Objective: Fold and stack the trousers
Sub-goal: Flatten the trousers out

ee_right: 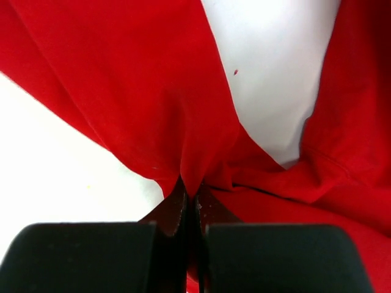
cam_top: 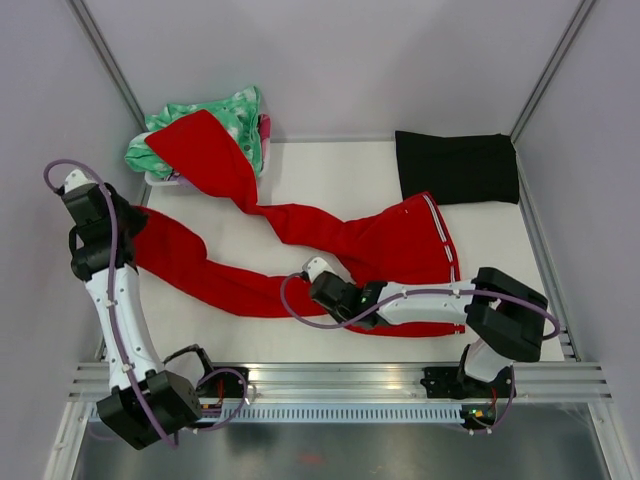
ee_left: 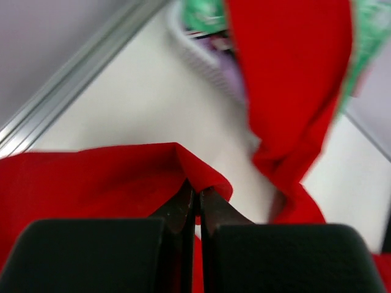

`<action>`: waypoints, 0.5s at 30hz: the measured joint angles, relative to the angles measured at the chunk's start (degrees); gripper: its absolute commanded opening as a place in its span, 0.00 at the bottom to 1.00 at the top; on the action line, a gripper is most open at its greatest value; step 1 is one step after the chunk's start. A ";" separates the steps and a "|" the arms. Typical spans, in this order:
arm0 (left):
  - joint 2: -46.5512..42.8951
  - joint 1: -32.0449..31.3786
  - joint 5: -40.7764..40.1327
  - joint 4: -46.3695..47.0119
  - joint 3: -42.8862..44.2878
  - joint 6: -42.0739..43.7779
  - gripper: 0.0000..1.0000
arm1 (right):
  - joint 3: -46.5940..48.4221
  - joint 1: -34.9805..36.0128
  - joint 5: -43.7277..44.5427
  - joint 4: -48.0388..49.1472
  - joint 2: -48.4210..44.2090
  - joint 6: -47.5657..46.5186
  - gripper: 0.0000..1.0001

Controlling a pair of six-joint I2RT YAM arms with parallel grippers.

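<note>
The trousers (cam_top: 390,245) lie spread across the table (cam_top: 330,170) in the top view. The white-striped waistband sits at the 3 o'clock side and the two legs fork away from it. One leg climbs toward 11 o'clock and drapes over the basket (cam_top: 158,180) and the green-and-white garment (cam_top: 235,110). The other runs along a long axis from 3 to 9 o'clock, sagging a little toward 6. The left gripper (ee_left: 196,194) has its fingers pressed together on a fold of red cloth at the 9 o'clock end of that lower leg, near the cuff. The right gripper (ee_right: 190,192) is also pinched tight on red fabric, near the middle of the table where the lower leg meets the seat. From that pinch the waistband lies toward 2 o'clock and the held cuff toward 9 o'clock. The lower leg is therefore held between both arms along its length, while the upper leg is gripped by neither. The left arm is nearer that draped leg. The fold likely turns on carrying the held leg toward 12 o'clock onto its twin. The black cloth (cam_top: 455,165) lies at 1 o'clock, just beyond the waistband.
</note>
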 measured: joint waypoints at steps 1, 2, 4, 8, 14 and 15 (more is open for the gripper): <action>0.48 0.02 4.76 3.56 -0.42 1.16 0.02 | 0.39 -0.22 -0.15 -0.50 -0.33 -0.20 0.00; 1.20 0.00 7.89 5.73 -0.42 1.97 0.02 | 0.70 -0.57 -0.57 -1.03 -1.20 -0.70 0.00; 3.21 -0.02 15.50 11.41 -0.22 3.98 0.02 | 0.79 -1.16 -1.73 -1.53 -4.26 -1.42 0.00; 4.68 -0.02 29.77 16.96 1.84 9.05 0.02 | -0.79 -2.16 -6.45 -1.40 -18.14 -2.60 0.00; 4.33 -0.09 39.36 22.93 6.27 13.68 0.99 | -7.54 -2.12 -14.75 0.50 -32.33 1.20 0.33; 4.15 -0.11 38.07 22.84 6.27 14.03 1.00 | -8.50 -2.03 -16.63 0.33 -31.43 2.16 0.43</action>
